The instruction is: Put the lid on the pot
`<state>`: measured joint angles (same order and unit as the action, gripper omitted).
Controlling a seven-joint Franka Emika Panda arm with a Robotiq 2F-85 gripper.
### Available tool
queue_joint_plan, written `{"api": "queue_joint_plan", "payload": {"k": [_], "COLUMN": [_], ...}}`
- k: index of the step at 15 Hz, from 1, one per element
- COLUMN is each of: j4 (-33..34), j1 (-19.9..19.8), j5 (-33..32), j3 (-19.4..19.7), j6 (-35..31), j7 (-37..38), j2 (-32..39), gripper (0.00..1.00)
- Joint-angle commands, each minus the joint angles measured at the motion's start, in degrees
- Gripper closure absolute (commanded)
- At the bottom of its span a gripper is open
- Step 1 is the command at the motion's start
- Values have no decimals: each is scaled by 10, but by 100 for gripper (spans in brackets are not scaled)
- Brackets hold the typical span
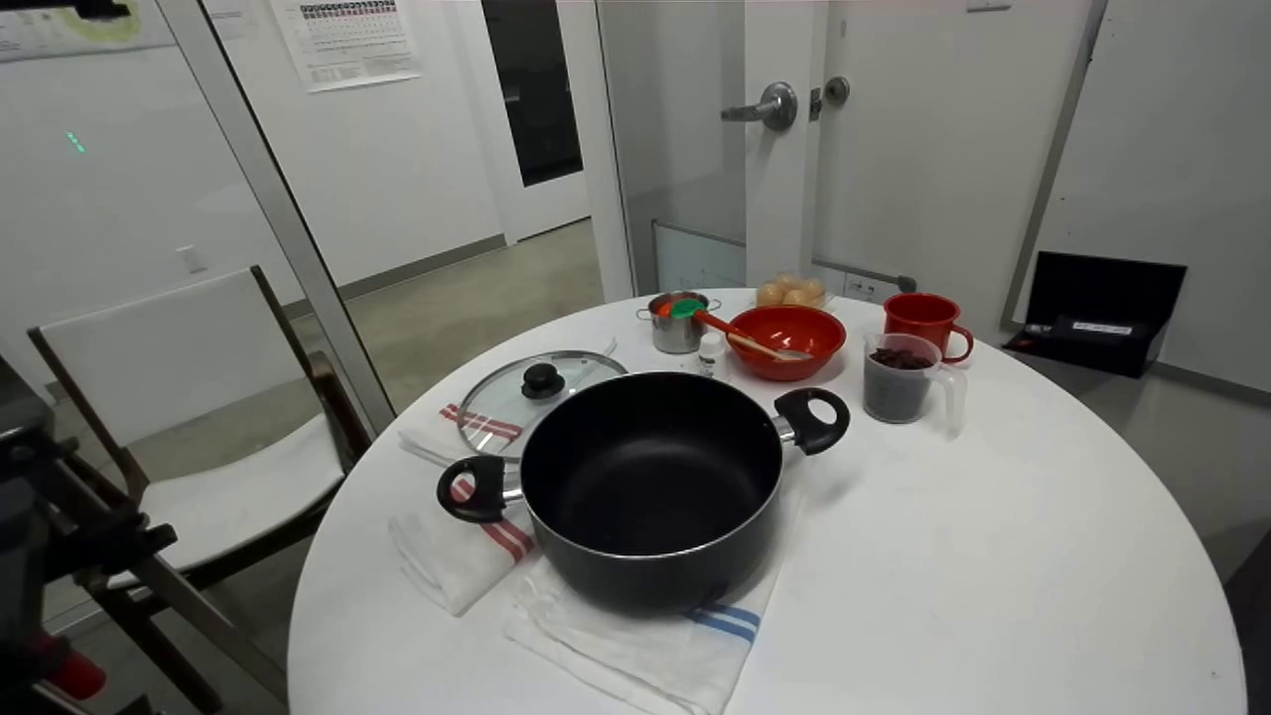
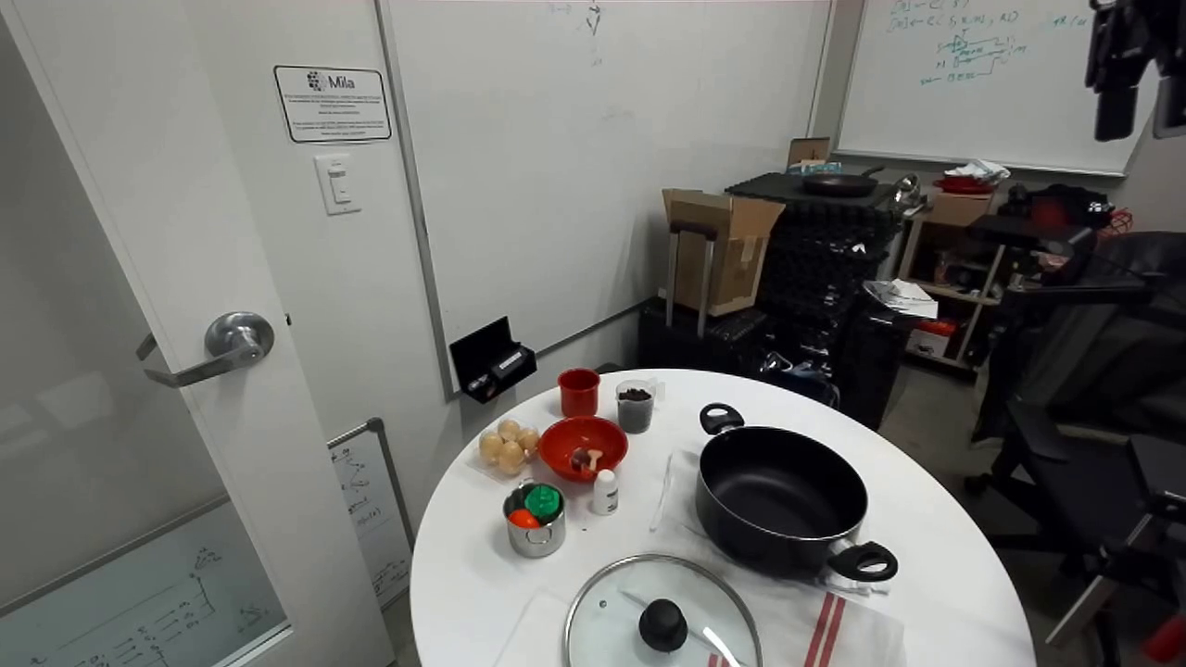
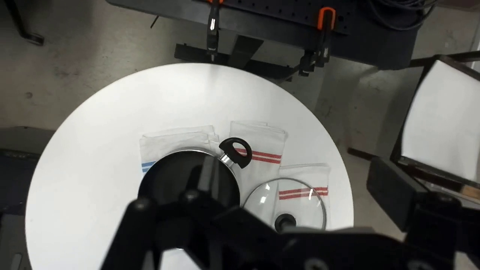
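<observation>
Claw (image 2: 1146,116) hangs well above the table (image 2: 968,570), spread wide, nothing held. Left to right, in an exterior view: lid (image 2: 663,593) near left, lying over red-striped cloths (image 2: 866,632); pot (image 2: 783,491) just beside it, right and farther, uncovered. We judge no step of the task done yet; grasping, lifting, carrying and seating the lid all remain.

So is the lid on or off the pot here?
Off: the lid lies beside the pot, whose dark inside shows uncovered in both exterior views. The wrist view too shows them side by side.
</observation>
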<state>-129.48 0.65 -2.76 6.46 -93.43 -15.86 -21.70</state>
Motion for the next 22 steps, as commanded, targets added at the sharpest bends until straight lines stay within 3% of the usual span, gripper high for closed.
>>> {"api": "queue_joint_plan", "payload": {"k": [1,8,16,17,18,22], "j4": [91,223,356,365,321,328], "j1": [12,29,72,80,66,69], "j5": [-24,-74,-124,-135,-114,-115], "j3": [-37,-87,-102,-101,-104,-104], "j6": [-25,-94,-136,-135,-140,-140], "j7": [13,50,76,75,65,66], "j2": [138,346,543,558,517,531], "gripper": [0,0,0,0,0,0]}}
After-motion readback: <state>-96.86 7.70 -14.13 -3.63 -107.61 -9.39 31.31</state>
